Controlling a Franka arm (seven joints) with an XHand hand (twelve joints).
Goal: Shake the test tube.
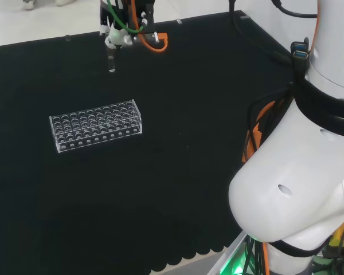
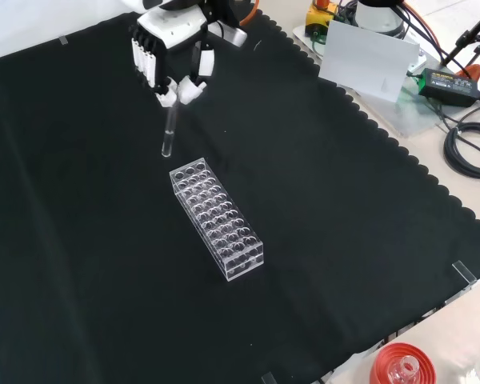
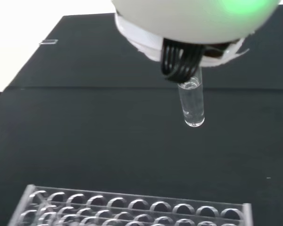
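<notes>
In the front view, the hand pinches a clear, round-bottomed test tube by its top; the tube hangs upright above the cloth, just beyond the clear rack.

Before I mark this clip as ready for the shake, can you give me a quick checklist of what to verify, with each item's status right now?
1. Tube held: ok. The hand has its fingers pinched on the upper end of the test tube.
2. Tube out of the rack: ok. It hangs in the air, apart from the clear rack.
3. Tube orientation: ok. Roughly upright, rounded end down, in the front and wrist views.
4. Room to shake: ok. The black cloth around the tube is bare except for the rack, which in the front view lies just below the tube's tip.
5. Liquid in the tube: cannot tell.
6. Tube stoppered: cannot tell. The fingers cover its top.
</notes>
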